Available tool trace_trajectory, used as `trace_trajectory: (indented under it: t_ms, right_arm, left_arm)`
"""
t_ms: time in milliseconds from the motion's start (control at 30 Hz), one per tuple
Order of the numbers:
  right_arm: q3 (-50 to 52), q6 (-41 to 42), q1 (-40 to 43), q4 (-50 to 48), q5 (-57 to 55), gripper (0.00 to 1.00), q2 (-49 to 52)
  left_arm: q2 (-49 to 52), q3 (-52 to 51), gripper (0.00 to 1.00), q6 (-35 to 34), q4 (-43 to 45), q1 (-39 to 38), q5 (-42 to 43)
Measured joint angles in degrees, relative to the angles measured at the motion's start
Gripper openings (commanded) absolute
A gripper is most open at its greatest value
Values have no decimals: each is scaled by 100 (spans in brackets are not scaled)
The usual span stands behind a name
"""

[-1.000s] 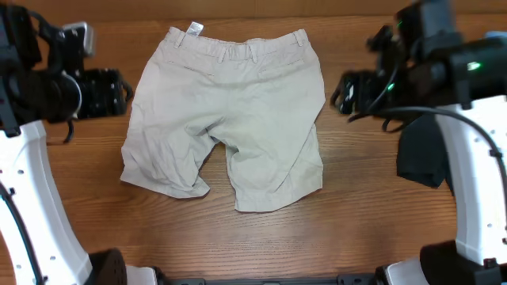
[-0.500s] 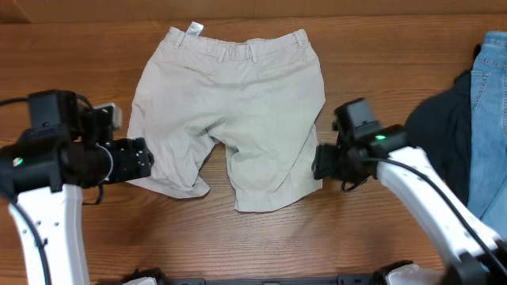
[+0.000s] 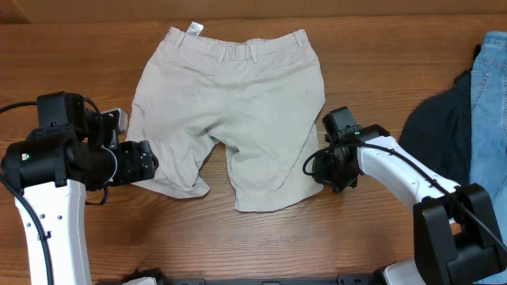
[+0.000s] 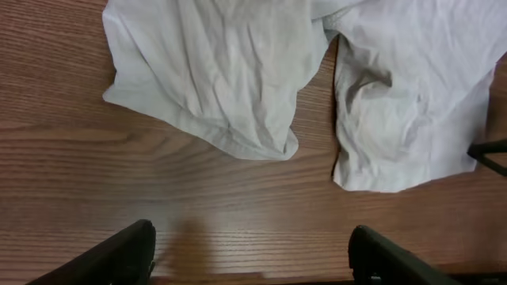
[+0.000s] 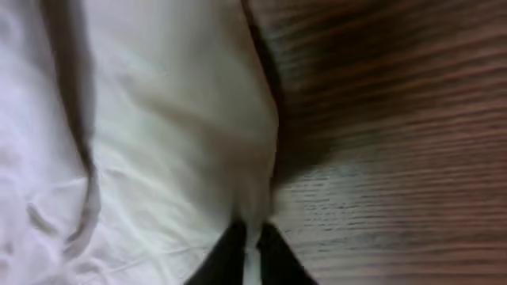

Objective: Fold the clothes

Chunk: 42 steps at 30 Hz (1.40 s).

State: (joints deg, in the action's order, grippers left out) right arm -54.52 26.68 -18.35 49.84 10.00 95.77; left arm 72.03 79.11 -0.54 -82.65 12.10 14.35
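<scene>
The clothes, a pair of cream shorts, lie flat on the wooden table with the waistband at the far side and both legs toward me. My left gripper is well above the table by the left leg's hem, open, with bare wood between its fingers. In the left wrist view the hem of the clothes lies just ahead of that gripper. My right gripper is at the right leg's outer edge. In the right wrist view it is shut on a fold of the clothes.
A dark navy garment and blue denim jeans lie at the table's right edge, behind the right arm. Bare wood runs along the near side of the table.
Both arms came down from the far corners toward the leg hems. The right gripper went from open to shut on the right leg's edge. The left gripper moved down and stayed open.
</scene>
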Motion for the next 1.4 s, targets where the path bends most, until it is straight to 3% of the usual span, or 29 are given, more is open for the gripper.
trace_trajectory:
  t_ms: [233,367,400,433,467,533,700,833,933,1200,1333,1400]
  right_arm:
    - [2,424,254,1211,-1049,4,-68]
    - [2,634,439,1320,-1467,7,-350]
    - [2,660,461,1327,-1513,19,-374]
    - [2,688,479,1331,-1539,52,-378]
    - [2,695,505,1353,-1565,62,-378]
    - [2,734,564,1467,-1633,68,-378]
    - [-9,501,595,1572,-1480,65,-595]
    - [-98,-468,581,909,-83,59,-1449]
    - [-216,-986,398,208,1526,55,-2048]
    - [-229,-868,-929,-1303,2542,56,-1735]
    - [-236,-468,-1985,-2026,2240,56,-1189]
    - [-234,-343,-2240,-2586,2162,63,-831]
  left_arm:
    - [0,0,82,0,28,0,0]
    - [0,0,83,0,175,0,0]
    - [0,0,84,0,170,0,0]
    - [0,0,84,0,170,0,0]
    - [0,0,84,0,157,0,-2]
    - [0,0,88,0,107,0,-2]
    - [0,0,88,7,-28,0,-4]
    - [-2,-22,95,-131,-2,0,-28]
    - [0,-68,99,-741,179,0,-280]
    - [103,-76,100,-1932,243,103,-979]
    - [302,-79,100,-2072,236,535,-1056]
    - [304,-83,100,-2026,232,680,-1034]
